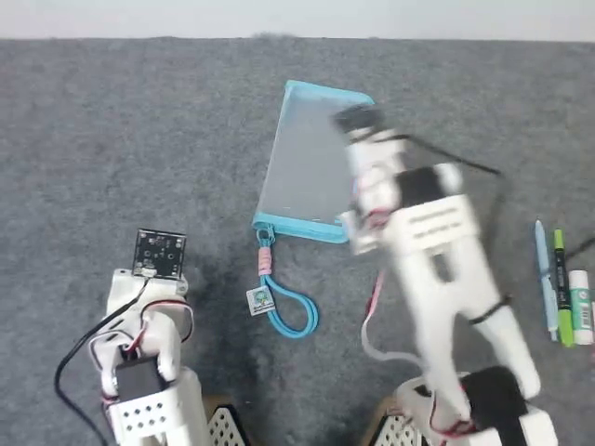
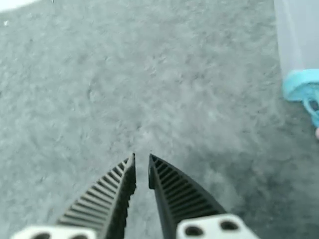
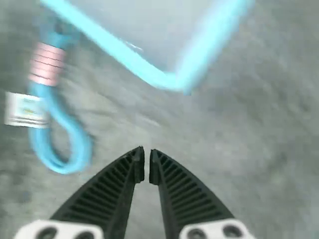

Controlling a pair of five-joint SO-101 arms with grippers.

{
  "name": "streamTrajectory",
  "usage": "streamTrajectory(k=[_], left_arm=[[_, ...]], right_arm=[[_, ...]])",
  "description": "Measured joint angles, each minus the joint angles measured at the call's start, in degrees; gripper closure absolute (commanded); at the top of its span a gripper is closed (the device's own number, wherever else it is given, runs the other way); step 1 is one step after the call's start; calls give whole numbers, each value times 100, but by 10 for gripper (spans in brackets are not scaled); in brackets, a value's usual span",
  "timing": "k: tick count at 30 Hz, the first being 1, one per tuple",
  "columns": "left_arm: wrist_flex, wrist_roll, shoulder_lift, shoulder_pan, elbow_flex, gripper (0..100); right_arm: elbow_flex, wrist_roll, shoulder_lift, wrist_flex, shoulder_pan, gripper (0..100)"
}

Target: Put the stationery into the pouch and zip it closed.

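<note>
open carpet (image 1: 139, 139) left of pouch (image 1: 307, 167), right arm (image 1: 437, 251) over its right edge, strap loop (image 1: 314, 319) below

Grey, fuzzy table covering (image 1: 112, 130) spreads right across the frame, evenly lit. Along the top edge there's a thin pale strip of wall (image 1: 139, 17).

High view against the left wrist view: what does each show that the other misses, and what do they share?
High view: the whole teal-edged pouch, its looped strap with a tag, the right arm overlapping the pouch's side, and a blue pen, green highlighter and white glue stick at the mat's edge. Left wrist view: the left gripper close up, ridged fingers slightly open above bare mat. Both: the grey mat and the pouch's teal corner.
</note>
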Motion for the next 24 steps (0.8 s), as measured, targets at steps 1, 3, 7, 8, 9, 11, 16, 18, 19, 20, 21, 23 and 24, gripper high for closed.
streamTrajectory(k=[1,3,7,8,9,11,16,18,19,20,21,23,24], left_arm=[[26,0,0,-88,0,952],[44,0,0,-369,18,952],[105,0,0,-1108,18,952],[114,0,0,-1231,18,952],[114,0,0,-1327,18,952],[114,0,0,-1468,18,952],[114,-246,0,-1688,18,952],[114,-290,0,-1688,18,952],[114,-308,0,-1679,18,952],[114,-316,0,-1679,18,952],[114,-316,0,-1679,18,952],[114,-316,0,-1705,18,952],[114,-334,0,-1705,18,952]], right_arm=[[35,-70,26,-149,-325,871],[35,-149,211,-431,-800,816],[35,-466,879,-1187,-1257,786],[35,-580,1055,-1389,-1354,786],[35,-695,1231,-1618,-1442,786],[35,-1002,1565,-2022,-1609,786],[9,-1697,2154,-2462,-1890,786],[-44,-1934,2347,-2488,-1987,786],[-97,-2048,2444,-2497,-2048,786],[-158,-2145,2541,-2505,-2119,786],[-220,-2215,2637,-2505,-2198,786],[-334,-2286,2884,-2505,-2259,786],[-369,-2303,2998,-2505,-2259,786]])
